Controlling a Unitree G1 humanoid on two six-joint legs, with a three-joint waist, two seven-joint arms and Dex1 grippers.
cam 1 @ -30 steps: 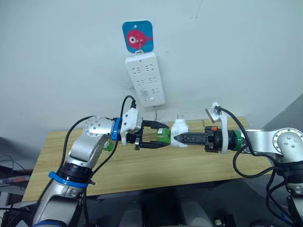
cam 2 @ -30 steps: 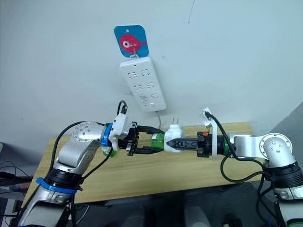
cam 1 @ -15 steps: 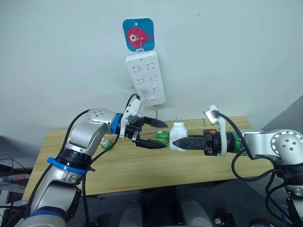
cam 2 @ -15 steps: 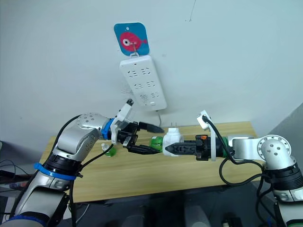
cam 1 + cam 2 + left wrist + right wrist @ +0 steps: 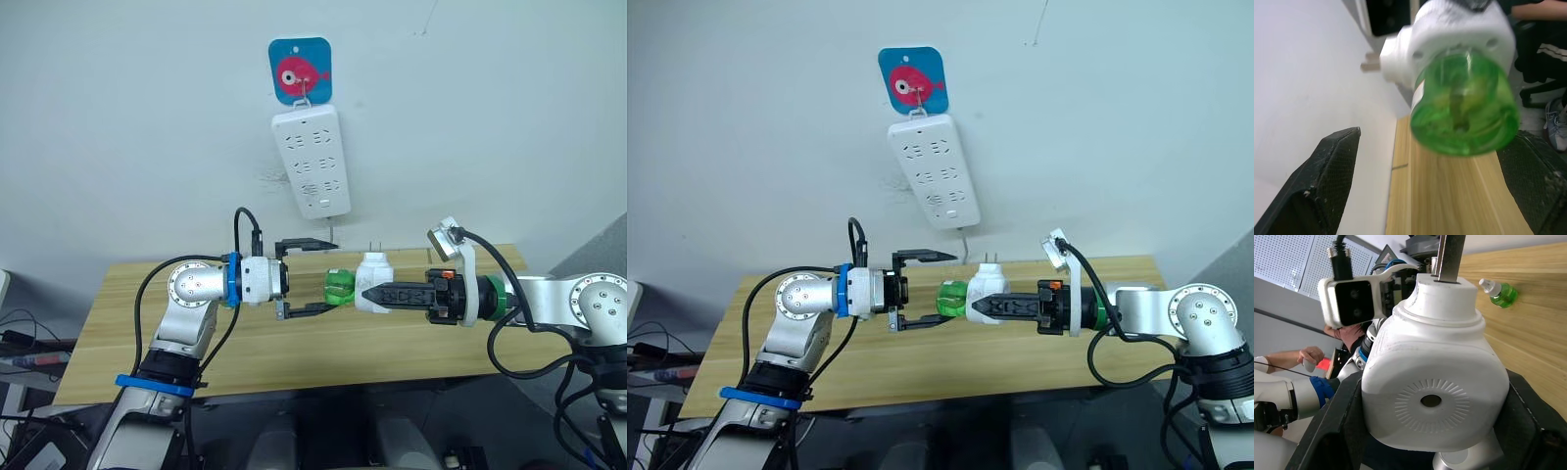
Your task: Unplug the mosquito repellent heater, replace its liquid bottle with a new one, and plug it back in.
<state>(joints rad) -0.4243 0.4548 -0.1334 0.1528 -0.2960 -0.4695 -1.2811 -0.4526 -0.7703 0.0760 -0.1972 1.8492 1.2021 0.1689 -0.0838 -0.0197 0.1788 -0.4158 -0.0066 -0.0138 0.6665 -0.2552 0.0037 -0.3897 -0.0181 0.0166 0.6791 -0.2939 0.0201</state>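
R gripper [image 5: 364, 292] clamped on heater [image 5: 372, 281]; green bottle [image 5: 339, 288] axis points at L gripper [image 5: 318, 276], fingers apart, straddling it.

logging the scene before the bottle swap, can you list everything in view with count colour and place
mosquito repellent heater: 1, white, held in the air over the table by the right gripper, prongs toward the wall
liquid bottle: 1, green, fixed in the heater, pointing at the left gripper
spare bottle: 1, green with white cap, standing on the table
power strip: 1, white, hanging on the wall
fish hook plaque: 1, blue with red fish, above the strip
table: 1, light wood, against the wall
person's hand: 1, right wrist view background
left gripper: open, fingers either side of the bottle
right gripper: shut on the heater
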